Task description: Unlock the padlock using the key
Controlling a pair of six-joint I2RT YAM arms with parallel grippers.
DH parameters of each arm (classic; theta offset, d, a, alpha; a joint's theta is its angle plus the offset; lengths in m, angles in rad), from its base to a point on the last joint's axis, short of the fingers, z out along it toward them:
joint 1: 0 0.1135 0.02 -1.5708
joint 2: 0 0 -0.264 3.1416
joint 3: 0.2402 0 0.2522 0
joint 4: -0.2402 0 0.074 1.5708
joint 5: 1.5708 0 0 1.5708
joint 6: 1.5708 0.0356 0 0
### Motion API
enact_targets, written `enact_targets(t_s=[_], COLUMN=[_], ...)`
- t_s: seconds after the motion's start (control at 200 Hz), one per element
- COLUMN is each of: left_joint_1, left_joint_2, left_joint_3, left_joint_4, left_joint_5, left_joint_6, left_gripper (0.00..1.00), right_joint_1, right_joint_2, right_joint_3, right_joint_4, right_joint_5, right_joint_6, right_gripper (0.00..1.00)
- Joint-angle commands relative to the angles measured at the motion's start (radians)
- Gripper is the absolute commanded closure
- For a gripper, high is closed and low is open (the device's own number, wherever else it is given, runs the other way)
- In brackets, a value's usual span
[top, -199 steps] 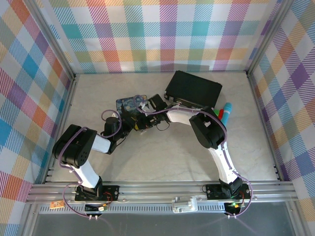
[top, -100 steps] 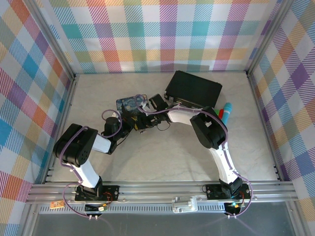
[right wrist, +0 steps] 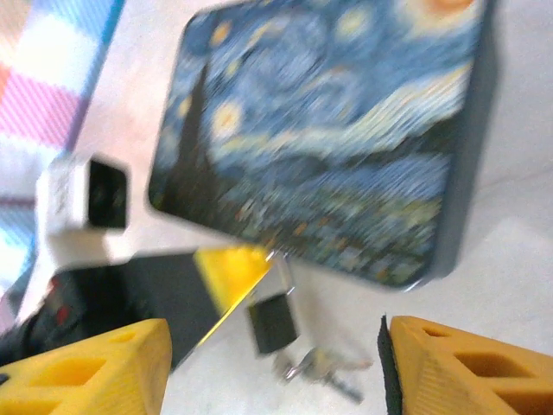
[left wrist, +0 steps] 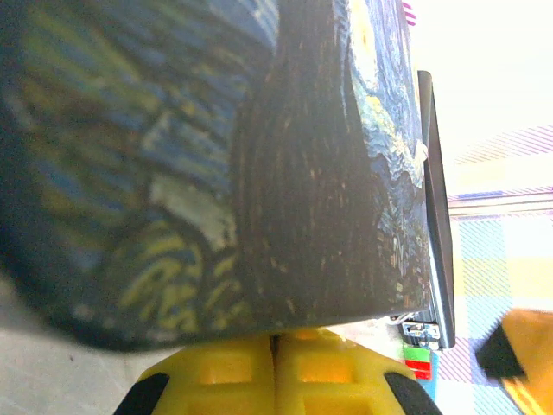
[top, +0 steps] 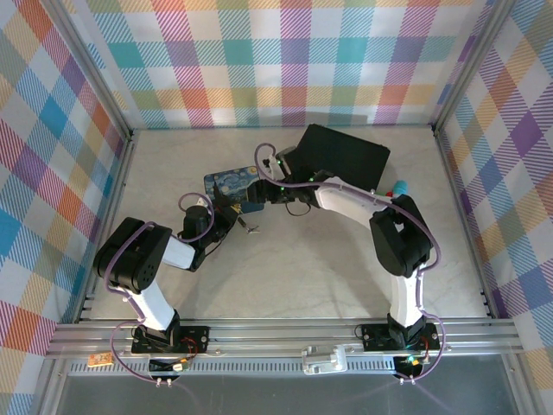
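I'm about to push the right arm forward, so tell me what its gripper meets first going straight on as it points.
Likely the blue starry-night tin; the tiny grey metal key and the small metal padlock lie off to the near side. Blur leaves depth uncertain.

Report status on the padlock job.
Left gripper shut, tip beside the padlock. Right gripper open, empty. Key lies at the padlock's base. Painted tin close behind.

Plaid walls [top: 285, 60] — pastel checks of pink, teal, orange and purple — close in three sides of a pale, faintly marbled desk [top: 302, 277]. Aluminium posts [top: 97, 78] stand at the corners; a slotted metal rail [top: 276, 333] runs along the near edge. Light is bright and even.
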Motion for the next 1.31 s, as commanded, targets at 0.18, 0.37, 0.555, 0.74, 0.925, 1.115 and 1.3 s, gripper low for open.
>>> enact_targets(t_s=[0.18, 0.37, 0.555, 0.74, 0.925, 1.115, 1.3], left_joint_1=[-0.006, -0.009, -0.021, -0.039, -0.053, -0.06, -0.072], left_joint_2=[-0.01, -0.002, 0.013, 0.088, 0.164, 0.15, 0.123], left_joint_3=[-0.026, -0.042, -0.063, -0.094, -0.099, -0.113, -0.131], left_joint_4=[0.013, 0.068, 0.122, 0.254, 0.338, 0.333, 0.329], left_joint_5=[-0.068, -0.098, -0.177, -0.311, -0.403, -0.497, -0.604], left_joint_6=[-0.023, -0.044, -0.063, -0.143, -0.21, -0.249, -0.295], left_gripper=[1.0, 1.0, 1.0, 1.0, 1.0, 1.0, 1.0], right_joint_1=[-0.002, 0.0, 0.025, 0.07, 0.077, 0.077, 0.077], right_joint_2=[0.182, 0.274, 0.243, 0.175, 0.146, 0.139, 0.142], right_joint_3=[0.186, 0.249, 0.153, 0.007, -0.045, -0.044, -0.044], right_joint_4=[0.001, 0.002, 0.04, 0.104, 0.139, 0.136, 0.148], right_joint_5=[0.25, 0.243, 0.299, 0.39, 0.407, 0.418, 0.419], right_joint_6=[0.065, 0.123, 0.227, 0.334, 0.397, 0.415, 0.443], right_gripper=[0.31, 0.37, 0.57, 0.7, 0.74, 0.75, 0.76])
